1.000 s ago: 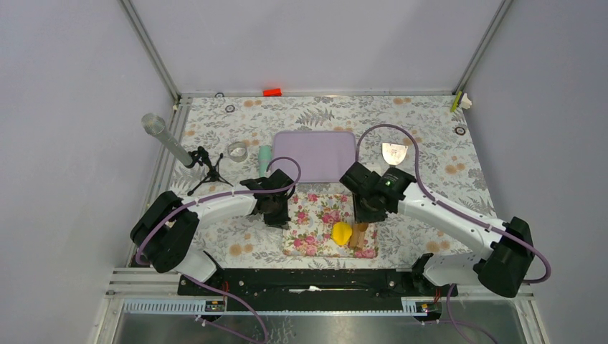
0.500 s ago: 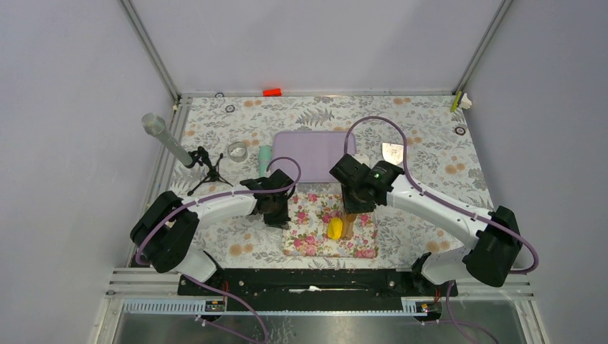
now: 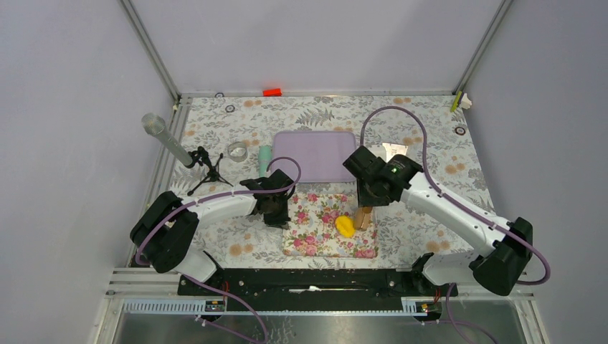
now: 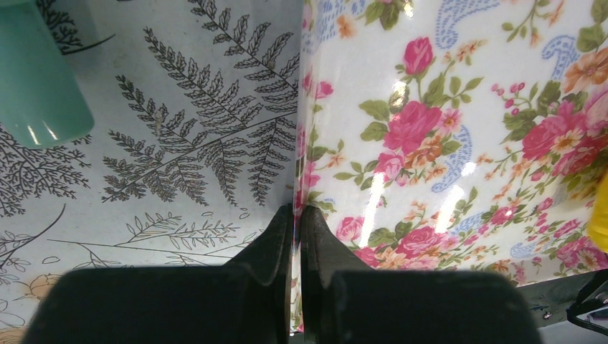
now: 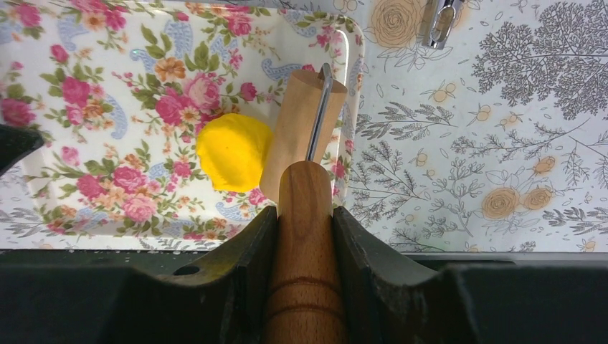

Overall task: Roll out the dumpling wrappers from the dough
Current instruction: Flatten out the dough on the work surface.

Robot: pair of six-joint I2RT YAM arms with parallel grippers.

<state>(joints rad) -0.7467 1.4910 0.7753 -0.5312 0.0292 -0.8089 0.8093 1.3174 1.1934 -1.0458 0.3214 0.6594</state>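
Observation:
The dough (image 3: 345,226) is a bright yellow lump lying on the floral tray (image 3: 308,236), also seen in the right wrist view (image 5: 233,151). My right gripper (image 5: 305,215) is shut on the wooden handle of a small rolling pin (image 5: 301,129); its roller rests against the dough's right side (image 3: 363,217). My left gripper (image 4: 296,215) is shut on the left rim of the floral tray (image 4: 300,172), seen from above at the tray's left edge (image 3: 277,213). No flat round wrappers are in view.
A lilac cutting board (image 3: 314,155) lies behind the tray. A mint-green cup (image 3: 265,158) and a clear ring (image 3: 237,150) sit left of it, a metal scraper (image 3: 396,150) to its right. A small tripod with a clear tube (image 3: 179,150) stands far left.
My right gripper swung the rolling pin left half a second ago, then back right and slightly away; the dough shifted with it on the tray. The left gripper stayed on the tray rim.

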